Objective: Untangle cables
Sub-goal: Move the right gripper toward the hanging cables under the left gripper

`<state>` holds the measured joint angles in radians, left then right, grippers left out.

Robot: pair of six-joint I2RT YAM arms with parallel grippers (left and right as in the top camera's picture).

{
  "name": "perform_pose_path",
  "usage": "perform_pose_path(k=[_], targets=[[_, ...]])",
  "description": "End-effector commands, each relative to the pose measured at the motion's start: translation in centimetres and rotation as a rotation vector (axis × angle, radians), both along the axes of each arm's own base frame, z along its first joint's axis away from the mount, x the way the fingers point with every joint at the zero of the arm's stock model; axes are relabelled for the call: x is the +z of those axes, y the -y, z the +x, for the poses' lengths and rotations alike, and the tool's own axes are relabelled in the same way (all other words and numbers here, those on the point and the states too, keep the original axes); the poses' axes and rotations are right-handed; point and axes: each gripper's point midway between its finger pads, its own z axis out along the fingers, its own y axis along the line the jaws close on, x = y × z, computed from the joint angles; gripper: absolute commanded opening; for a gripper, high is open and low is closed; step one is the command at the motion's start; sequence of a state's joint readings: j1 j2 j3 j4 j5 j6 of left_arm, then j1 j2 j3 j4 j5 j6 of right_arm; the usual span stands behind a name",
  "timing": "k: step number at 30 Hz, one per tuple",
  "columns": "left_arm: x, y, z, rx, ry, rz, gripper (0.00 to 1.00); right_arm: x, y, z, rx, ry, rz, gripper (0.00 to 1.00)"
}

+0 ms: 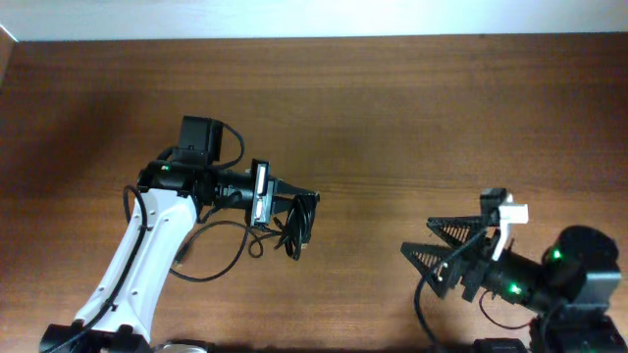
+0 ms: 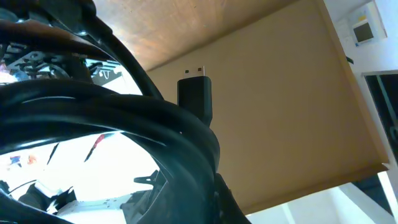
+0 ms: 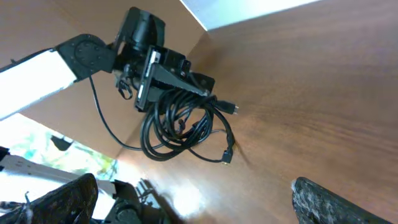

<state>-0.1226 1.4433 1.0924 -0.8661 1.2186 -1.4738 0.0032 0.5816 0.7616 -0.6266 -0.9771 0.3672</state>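
The cables (image 1: 290, 229) are a loose coiled bundle of thin black cords hanging from my left gripper (image 1: 305, 199), which is shut on the top of the bundle well above the table. In the right wrist view the bundle (image 3: 177, 127) hangs under the left gripper (image 3: 205, 87), with a small plug (image 3: 226, 157) dangling low and another (image 3: 232, 109) sticking out to the right. In the left wrist view the cords (image 2: 124, 118) fill the left part of the frame, with one USB plug (image 2: 194, 93) pointing up. My right gripper (image 1: 417, 238) is open, empty and apart from the bundle.
The wooden table (image 1: 412, 118) spreads under both arms. One thin black strand (image 1: 211, 257) loops over the table left of the bundle, near the left arm's white link (image 1: 137, 265). The right arm's base (image 1: 579, 270) sits at the lower right.
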Motion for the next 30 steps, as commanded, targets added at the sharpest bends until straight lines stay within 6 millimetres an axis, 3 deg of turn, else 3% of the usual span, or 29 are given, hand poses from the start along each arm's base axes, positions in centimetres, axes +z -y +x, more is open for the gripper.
perform_pose_path(k=[1, 3, 5, 8, 10, 20, 22, 30], targets=[[1.8, 0.1, -0.2, 0.007, -0.018, -0.045, 0.0, -0.4, -0.9, 0.6, 0.089, -0.079, 0.046, 0.99], [1.8, 0.1, -0.2, 0.012, -0.033, -0.045, 0.0, -0.6, -2.4, 1.0, 0.231, -0.048, 0.059, 0.99], [1.8, 0.1, -0.2, 0.015, -0.043, -0.045, 0.0, -1.3, -5.2, 1.4, 0.364, -0.037, 0.057, 0.96], [1.8, 0.1, -0.2, 0.015, -0.043, -0.044, 0.0, -1.7, -9.9, 0.1, 0.57, 0.036, 0.056, 0.8], [1.8, 0.1, -0.2, 0.016, -0.043, -0.045, 0.0, -1.8, -11.7, -1.0, 0.645, 0.065, 0.059, 0.73], [2.3, 0.2, -0.4, 0.003, -0.046, -0.072, 0.0, -2.8, -13.7, 0.1, 0.616, 0.108, 0.012, 0.7], [2.6, 0.6, -0.8, -0.019, -0.049, -0.092, 0.0, -4.1, -14.2, 1.3, 0.546, 0.096, -0.042, 0.7], [2.5, 2.3, -2.2, -0.084, -0.052, -0.086, 0.0, -4.4, -15.3, 1.1, 0.568, 0.109, -0.042, 0.7]])
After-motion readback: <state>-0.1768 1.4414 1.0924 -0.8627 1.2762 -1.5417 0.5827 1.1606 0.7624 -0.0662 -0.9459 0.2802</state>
